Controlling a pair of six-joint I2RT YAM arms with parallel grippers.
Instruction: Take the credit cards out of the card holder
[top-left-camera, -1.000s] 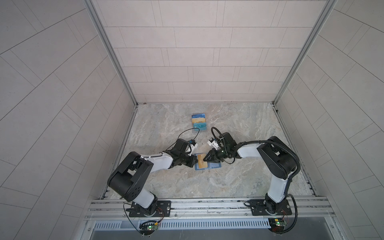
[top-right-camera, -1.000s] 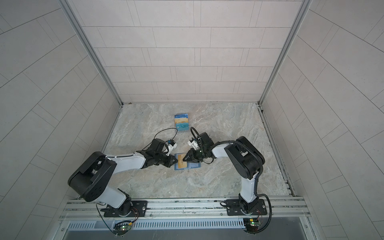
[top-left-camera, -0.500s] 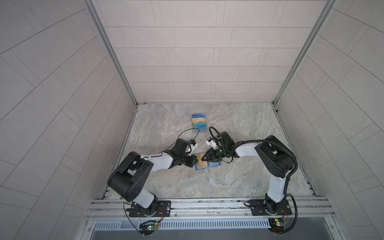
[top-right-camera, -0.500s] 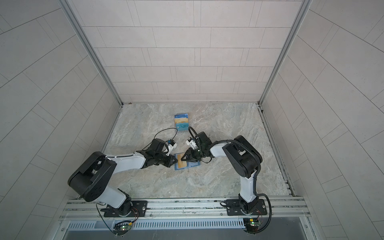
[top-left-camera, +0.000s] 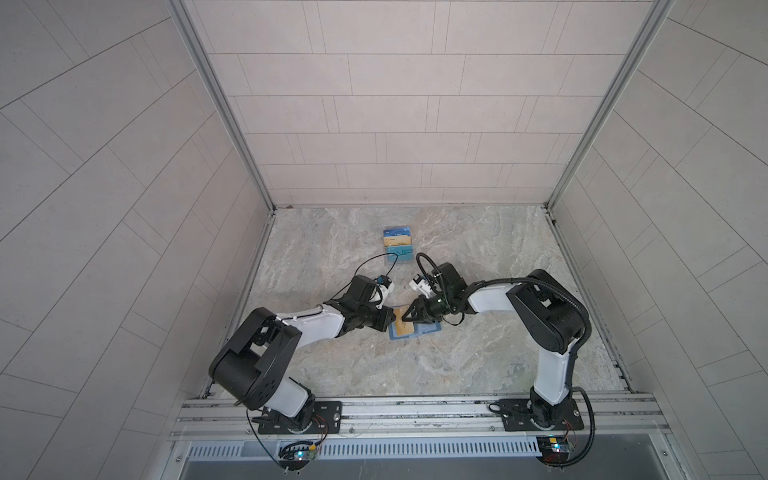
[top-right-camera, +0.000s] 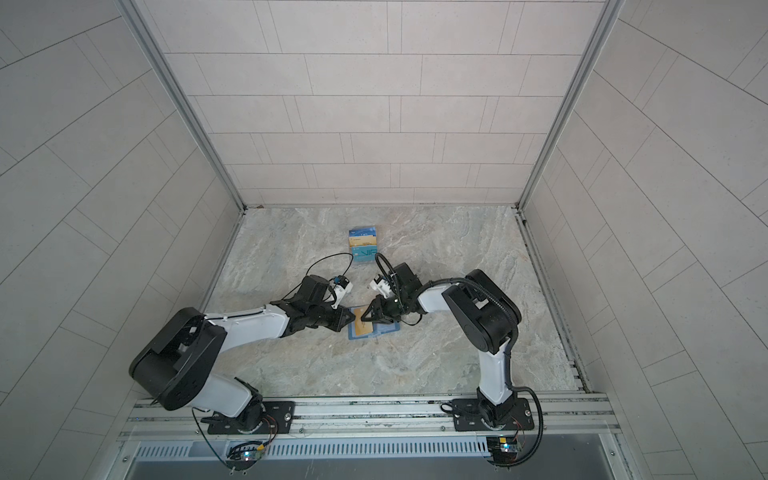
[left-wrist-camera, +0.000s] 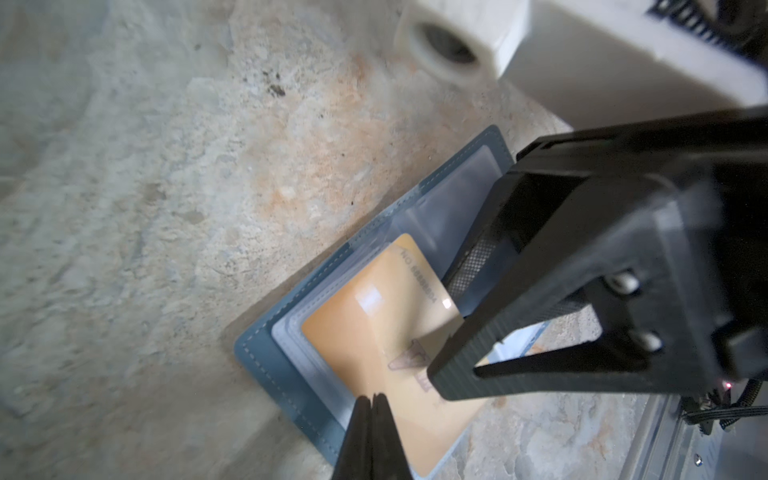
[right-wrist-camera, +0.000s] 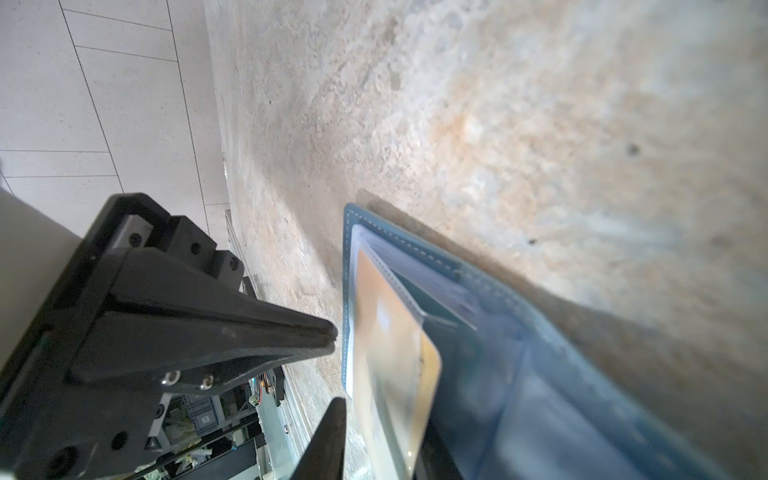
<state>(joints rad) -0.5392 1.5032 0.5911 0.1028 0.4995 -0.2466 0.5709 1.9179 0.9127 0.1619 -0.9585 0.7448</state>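
The card holder (top-left-camera: 426, 329) (top-right-camera: 388, 328) lies open on the marble floor, teal rim (left-wrist-camera: 266, 361) outside, pale sleeves inside. One of the credit cards, gold (top-left-camera: 402, 326) (left-wrist-camera: 374, 324), sticks partly out of a sleeve with one corner lifted (right-wrist-camera: 390, 353). My left gripper (top-left-camera: 392, 318) (left-wrist-camera: 371, 399) is shut, its tips just above the holder's left edge. My right gripper (top-left-camera: 405, 318) (right-wrist-camera: 382, 415) stands open, one finger on each side of the card's raised edge. No other card shows in the holder (right-wrist-camera: 540, 374).
A clear tiered stand (top-left-camera: 397, 245) (top-right-camera: 363, 245) with several cards is on the floor behind the grippers. Tiled walls close in the left, right and back. A metal rail (top-left-camera: 415, 409) carrying both arm bases runs along the front.
My right gripper has edged slightly left over the card holder. The left arm has shifted a little and the holder has stayed put.
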